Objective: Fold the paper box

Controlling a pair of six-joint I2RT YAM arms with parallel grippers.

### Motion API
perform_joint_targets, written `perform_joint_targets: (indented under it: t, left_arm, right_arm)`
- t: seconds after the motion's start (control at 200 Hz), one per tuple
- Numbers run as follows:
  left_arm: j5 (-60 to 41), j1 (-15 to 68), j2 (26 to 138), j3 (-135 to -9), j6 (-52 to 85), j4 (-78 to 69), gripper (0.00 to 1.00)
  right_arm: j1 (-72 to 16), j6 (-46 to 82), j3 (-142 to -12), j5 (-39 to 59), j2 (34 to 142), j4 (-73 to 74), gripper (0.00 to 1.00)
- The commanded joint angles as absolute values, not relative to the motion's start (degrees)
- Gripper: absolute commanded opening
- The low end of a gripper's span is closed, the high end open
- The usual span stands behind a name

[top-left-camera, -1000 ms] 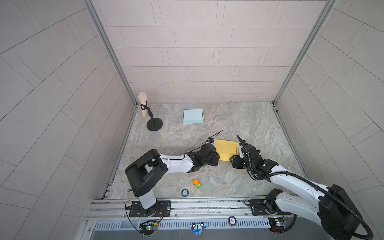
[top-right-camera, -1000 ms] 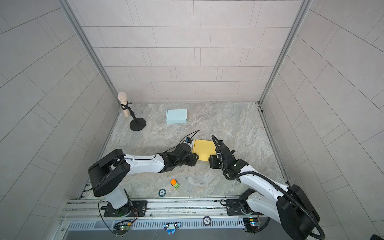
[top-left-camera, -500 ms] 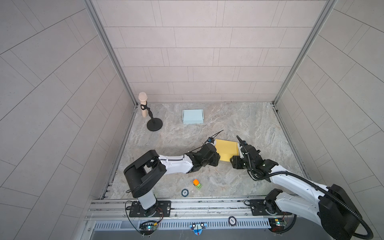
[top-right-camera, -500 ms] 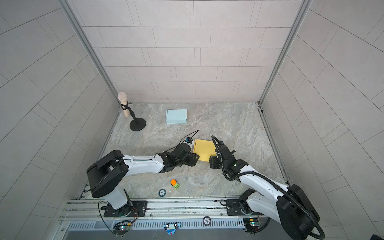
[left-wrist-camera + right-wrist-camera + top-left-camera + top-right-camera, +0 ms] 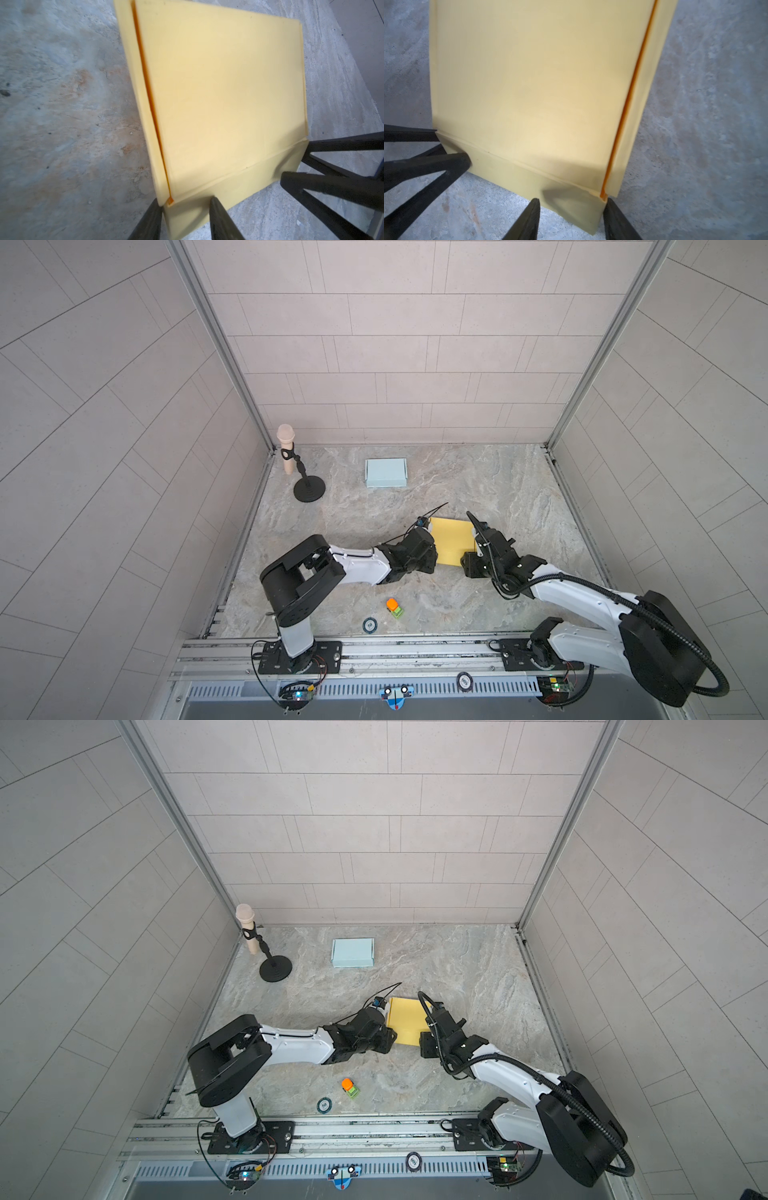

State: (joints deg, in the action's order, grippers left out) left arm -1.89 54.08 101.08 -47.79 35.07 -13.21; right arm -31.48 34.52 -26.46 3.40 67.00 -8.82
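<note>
A flat yellow paper box point(image 5: 453, 537) point(image 5: 409, 1017) lies on the marble table, with its side flaps folded in and a narrow flap along the near edge. My left gripper point(image 5: 436, 563) point(image 5: 184, 204) is open at the near left corner. One finger rests beside the corner and the other lies on the near flap point(image 5: 239, 182). My right gripper point(image 5: 467, 565) point(image 5: 572, 202) is open at the near right corner and straddles the end of the same flap point(image 5: 529, 176). Each wrist view shows the other gripper's fingers point(image 5: 332, 187) point(image 5: 425, 164) at the far corner of the flap.
A folded light blue box point(image 5: 385, 472) lies at the back. A black microphone stand point(image 5: 308, 491) holds a wooden microphone point(image 5: 286, 448) at the back left. An orange and green toy point(image 5: 394, 607) and a round disc point(image 5: 369, 625) lie near the front edge.
Both grippers' jaws have narrowed a little at the box's near corners. The arms and the box stay almost where they were.
</note>
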Motion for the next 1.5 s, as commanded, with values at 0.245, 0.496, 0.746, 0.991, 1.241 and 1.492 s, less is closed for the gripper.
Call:
perform_joint_targets:
  t: [0.245,0.496,0.746,0.991,1.241,1.492]
  left_arm:
    - [-1.01,52.88,101.79,-48.14,34.65,-14.25,0.4]
    - [-1.07,52.56,101.86,-48.6,34.54,-14.22,0.4]
    - [-1.06,52.35,101.88,-48.5,34.55,-14.36,0.4]
    - [-1.29,52.32,102.41,-48.9,34.72,-14.67,0.4]
    - [-1.32,52.27,103.0,-49.81,34.63,-14.35,0.4]
    - [-1.06,51.72,104.34,-51.08,34.89,-14.51,0.41]
  right_arm:
    - [-30.61,33.16,-28.57,1.49,64.32,-10.98,0.59]
    - [-28.81,32.81,-28.19,1.93,63.38,-11.77,0.62]
    - [-27.41,28.94,-34.29,-2.02,61.33,-18.13,0.62]
    - [-22.9,24.69,-45.39,1.26,71.47,-17.19,0.66]
    - [-21.15,20.76,-55.45,4.09,88.11,-15.55,0.7]
    - [-20.22,18.18,-60.37,7.95,98.88,-16.78,0.7]
